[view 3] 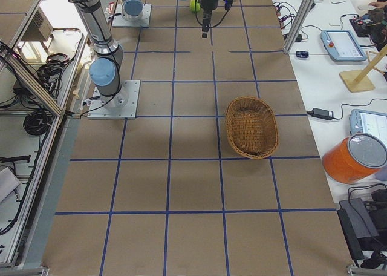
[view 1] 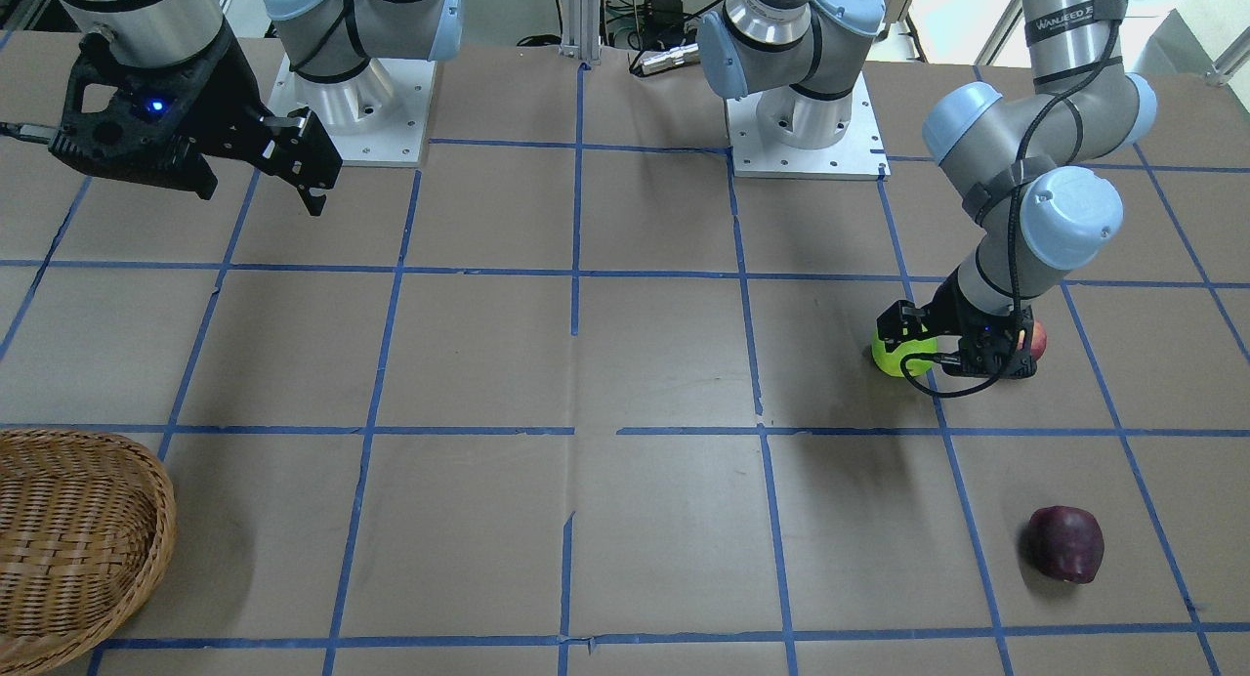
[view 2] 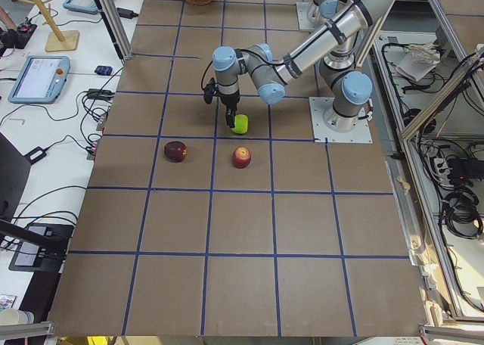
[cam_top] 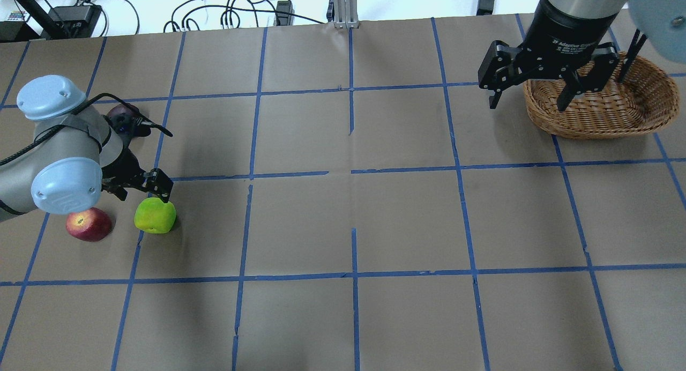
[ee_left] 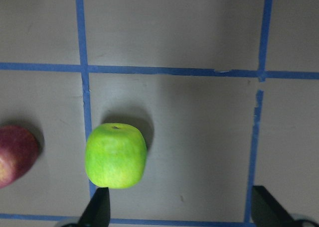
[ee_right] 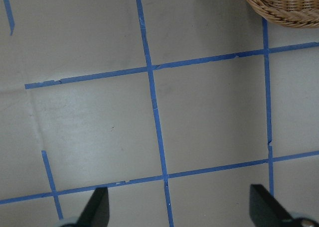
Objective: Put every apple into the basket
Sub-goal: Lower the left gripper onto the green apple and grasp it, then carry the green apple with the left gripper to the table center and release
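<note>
Jaws of the left gripper (ee_left: 182, 208) gape wide, the green apple (ee_left: 116, 156) just ahead, toward one side.

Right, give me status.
Left gripper open, low by green apple, not gripping. Right gripper open near basket. Red apple, maroon apple on table.

The table (cam_top: 407, 221) is covered in brown paper. Blue tape lines (cam_top: 407, 170) cut it into big squares. On a white bench at the side sit an orange tub (view 3: 354, 161) with a grey lid, a wooden stand (view 3: 358, 81), a screen with a blue edge (view 3: 343, 45) and a small black box (view 3: 320, 114). Black wires (cam_top: 230, 17) lie past the table's far edge.
</note>
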Robot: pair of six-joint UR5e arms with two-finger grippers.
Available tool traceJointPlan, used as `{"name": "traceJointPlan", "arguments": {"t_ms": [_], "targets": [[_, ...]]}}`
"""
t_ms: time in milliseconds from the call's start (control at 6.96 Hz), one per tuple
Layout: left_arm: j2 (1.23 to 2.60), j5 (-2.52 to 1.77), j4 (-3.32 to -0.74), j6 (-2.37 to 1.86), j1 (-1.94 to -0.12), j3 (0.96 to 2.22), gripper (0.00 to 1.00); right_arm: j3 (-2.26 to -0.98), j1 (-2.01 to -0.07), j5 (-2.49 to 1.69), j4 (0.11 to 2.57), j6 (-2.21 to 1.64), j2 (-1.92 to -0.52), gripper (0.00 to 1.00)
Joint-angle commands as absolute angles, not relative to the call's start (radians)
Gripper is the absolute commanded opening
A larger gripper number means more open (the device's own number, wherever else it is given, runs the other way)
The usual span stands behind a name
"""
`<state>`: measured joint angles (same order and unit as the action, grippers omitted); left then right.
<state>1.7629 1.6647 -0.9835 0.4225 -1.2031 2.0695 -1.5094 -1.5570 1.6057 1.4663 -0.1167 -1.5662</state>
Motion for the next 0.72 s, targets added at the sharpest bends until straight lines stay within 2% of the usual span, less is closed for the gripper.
{"name": "traceJointPlan", "arguments": {"t_ms": [0, 144, 288, 431, 575], "targets": [[1.811, 1.667, -0.985, 0.4, -1.193, 2.126, 1.0, -1.509, -1.557, 1.606, 1.468, -0.106, -1.566, 1.0], [1.833, 1.667, -0.982, 0.399, -1.193, 2.128, 1.0, -1.509, -1.557, 1.606, 1.47, -0.115, -1.566, 1.0], [1.833, 1.667, -0.983, 0.399, -1.193, 2.119, 0.41, -1.509, -1.557, 1.606, 1.47, -0.118, -1.566, 1.0], [1.815, 1.666, -0.982, 0.393, -1.2, 2.114, 0.04, -1.509, -1.557, 1.606, 1.471, -0.114, -1.566, 1.0], [1.81, 1.649, -0.982, 0.321, -1.227, 2.093, 0.0, -1.509, -1.557, 1.608, 1.47, -0.107, -1.565, 1.0]]}}
